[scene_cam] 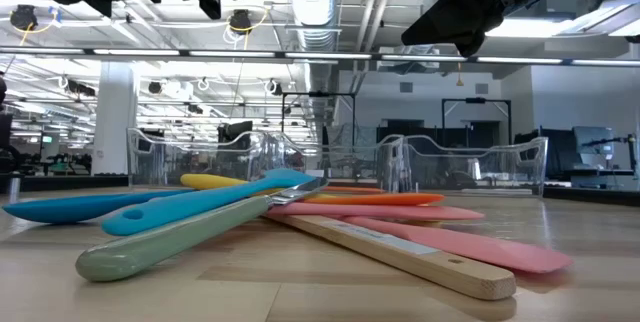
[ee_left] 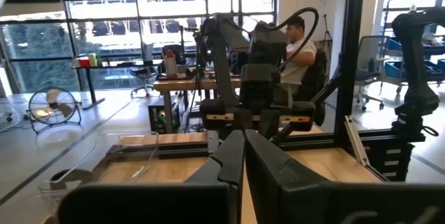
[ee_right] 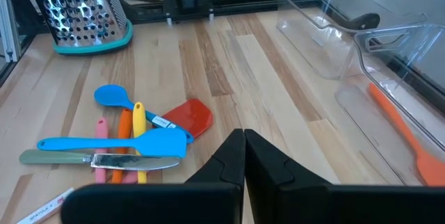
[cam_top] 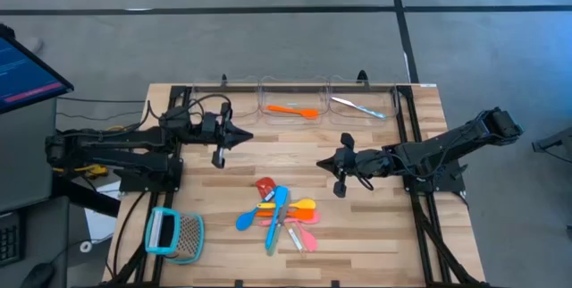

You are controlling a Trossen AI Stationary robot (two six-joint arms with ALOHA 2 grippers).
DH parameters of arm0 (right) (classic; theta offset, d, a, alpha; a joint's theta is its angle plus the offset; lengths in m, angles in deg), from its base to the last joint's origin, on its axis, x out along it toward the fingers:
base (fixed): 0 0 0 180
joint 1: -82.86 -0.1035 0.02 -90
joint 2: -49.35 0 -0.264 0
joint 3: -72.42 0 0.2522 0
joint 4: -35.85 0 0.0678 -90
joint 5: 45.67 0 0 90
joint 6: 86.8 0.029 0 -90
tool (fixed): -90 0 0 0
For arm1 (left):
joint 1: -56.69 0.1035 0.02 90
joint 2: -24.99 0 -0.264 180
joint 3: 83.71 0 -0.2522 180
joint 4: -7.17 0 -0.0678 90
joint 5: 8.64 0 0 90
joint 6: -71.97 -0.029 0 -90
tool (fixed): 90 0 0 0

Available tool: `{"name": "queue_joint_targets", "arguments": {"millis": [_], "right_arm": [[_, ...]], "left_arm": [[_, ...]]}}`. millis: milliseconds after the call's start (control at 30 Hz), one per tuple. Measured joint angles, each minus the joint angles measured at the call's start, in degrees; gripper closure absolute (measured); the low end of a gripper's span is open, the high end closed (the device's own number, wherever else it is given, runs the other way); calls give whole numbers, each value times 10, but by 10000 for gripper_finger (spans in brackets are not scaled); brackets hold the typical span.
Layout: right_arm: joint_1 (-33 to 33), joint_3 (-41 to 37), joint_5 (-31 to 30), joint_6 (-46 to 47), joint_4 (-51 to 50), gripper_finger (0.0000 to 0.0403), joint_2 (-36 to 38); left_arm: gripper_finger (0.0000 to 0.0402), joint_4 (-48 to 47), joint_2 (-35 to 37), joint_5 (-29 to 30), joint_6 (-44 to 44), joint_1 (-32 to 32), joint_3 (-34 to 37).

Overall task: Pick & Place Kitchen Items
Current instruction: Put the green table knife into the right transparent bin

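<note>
A heap of slim utensils [cam_top: 279,216] lies near the table's front middle: blue spoon and spatula [ee_right: 115,142], orange, yellow and pink pieces, a red-headed spatula [ee_right: 189,117] and a green-handled metal knife [ee_right: 97,159]. An orange utensil [cam_top: 293,110] lies in the middle clear bin, a light one [cam_top: 357,106] in the right bin. My left gripper [cam_top: 248,136] hangs shut above the table's left middle. My right gripper [cam_top: 322,165] hangs shut to the right of the heap, above the table. Neither holds anything.
Three clear bins [cam_top: 327,100] stand in a row along the far edge. A teal-framed metal grater [cam_top: 175,234] lies at the front left corner. Bare wood [cam_top: 286,158] shows between the two grippers. A person sits in the room beyond the table [ee_left: 297,43].
</note>
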Motion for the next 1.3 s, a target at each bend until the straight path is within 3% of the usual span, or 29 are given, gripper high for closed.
{"name": "queue_joint_targets", "arguments": {"millis": [467, 767, 1300], "right_arm": [[0, 0, 0, -5, 0, 403, 0], [12, 0, 0, -107, 0, 403, 0], [13, 0, 0, -110, 0, 403, 0]], "left_arm": [[398, 5, 0, 0, 0, -1, 0], [398, 10, 0, 0, 0, 0, 0], [398, 16, 0, 0, 0, 0, 0]]}}
